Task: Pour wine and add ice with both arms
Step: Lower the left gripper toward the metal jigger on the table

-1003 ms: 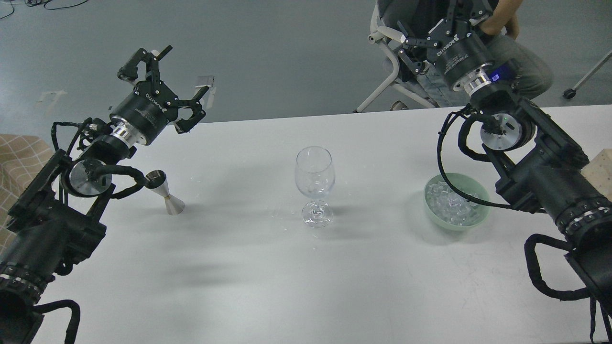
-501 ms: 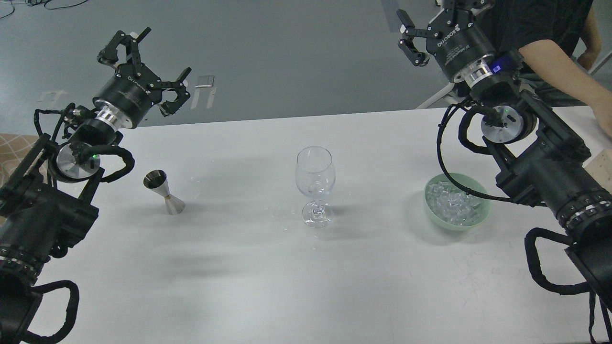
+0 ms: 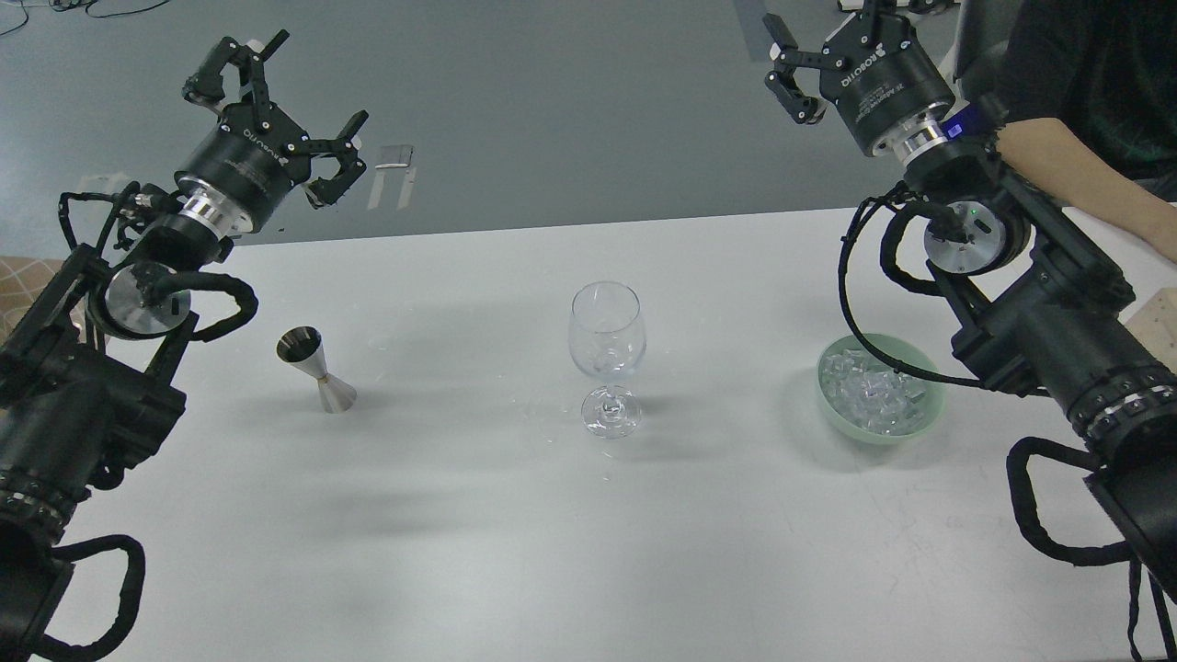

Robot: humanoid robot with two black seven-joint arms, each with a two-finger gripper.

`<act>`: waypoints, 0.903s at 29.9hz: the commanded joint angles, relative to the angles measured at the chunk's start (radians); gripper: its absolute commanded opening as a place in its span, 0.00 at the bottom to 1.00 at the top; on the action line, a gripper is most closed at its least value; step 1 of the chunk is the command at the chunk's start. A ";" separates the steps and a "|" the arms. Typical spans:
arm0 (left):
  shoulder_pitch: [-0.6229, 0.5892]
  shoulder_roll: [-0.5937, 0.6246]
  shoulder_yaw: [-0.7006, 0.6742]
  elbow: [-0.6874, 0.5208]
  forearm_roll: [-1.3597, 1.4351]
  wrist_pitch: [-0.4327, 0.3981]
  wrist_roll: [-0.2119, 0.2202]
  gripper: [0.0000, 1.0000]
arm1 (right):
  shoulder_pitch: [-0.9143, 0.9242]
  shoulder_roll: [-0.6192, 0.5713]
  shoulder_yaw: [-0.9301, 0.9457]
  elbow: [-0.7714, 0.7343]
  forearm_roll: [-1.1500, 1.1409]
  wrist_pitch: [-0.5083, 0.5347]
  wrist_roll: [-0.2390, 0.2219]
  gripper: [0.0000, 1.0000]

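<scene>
A clear, empty wine glass [image 3: 605, 354] stands upright at the middle of the white table [image 3: 515, 515]. A small steel jigger [image 3: 317, 368] stands to its left. A pale green bowl [image 3: 832, 418] at the right holds several clear ice cubes [image 3: 874, 393]. My left gripper [image 3: 276, 115] is open and empty, raised above the table's far left edge. My right gripper [image 3: 814, 51] is open and empty, raised high beyond the far edge, its upper finger cut off by the frame. No wine bottle is in view.
A person's forearm [image 3: 1076, 188] reaches over the table's far right corner, close behind my right arm. A pale wooden block [image 3: 1160, 322] sits at the right edge. Grey floor lies beyond the table.
The left gripper moved up and left. The seated person and chair behind the right gripper shifted; an arm now rests at the far right.
</scene>
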 commanded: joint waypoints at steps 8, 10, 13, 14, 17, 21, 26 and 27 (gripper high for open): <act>0.092 0.048 -0.018 -0.215 0.129 0.000 0.002 0.99 | -0.002 -0.001 0.000 0.003 -0.001 0.000 -0.001 1.00; 0.092 0.048 -0.021 -0.214 0.125 0.000 0.002 0.99 | -0.002 -0.001 0.000 0.005 -0.001 0.000 -0.001 1.00; 0.093 0.048 -0.035 -0.214 0.125 0.000 0.001 0.99 | -0.002 -0.002 0.000 0.009 -0.001 0.000 -0.001 1.00; 0.093 0.048 -0.035 -0.214 0.126 0.000 0.002 0.99 | -0.002 -0.001 0.000 0.009 -0.001 0.000 -0.001 1.00; 0.095 0.048 -0.037 -0.214 0.122 0.000 0.002 0.99 | -0.002 -0.001 -0.003 0.011 -0.002 0.000 -0.001 1.00; 0.095 0.049 -0.044 -0.214 0.114 0.000 0.002 0.99 | -0.002 -0.001 -0.001 0.011 -0.002 0.000 -0.001 1.00; 0.095 0.045 -0.050 -0.214 0.113 0.000 0.002 0.99 | -0.002 -0.002 -0.001 0.014 -0.001 0.000 -0.001 1.00; 0.095 0.045 -0.049 -0.214 0.114 0.000 0.002 0.99 | -0.002 -0.004 -0.003 0.020 -0.002 0.000 -0.001 1.00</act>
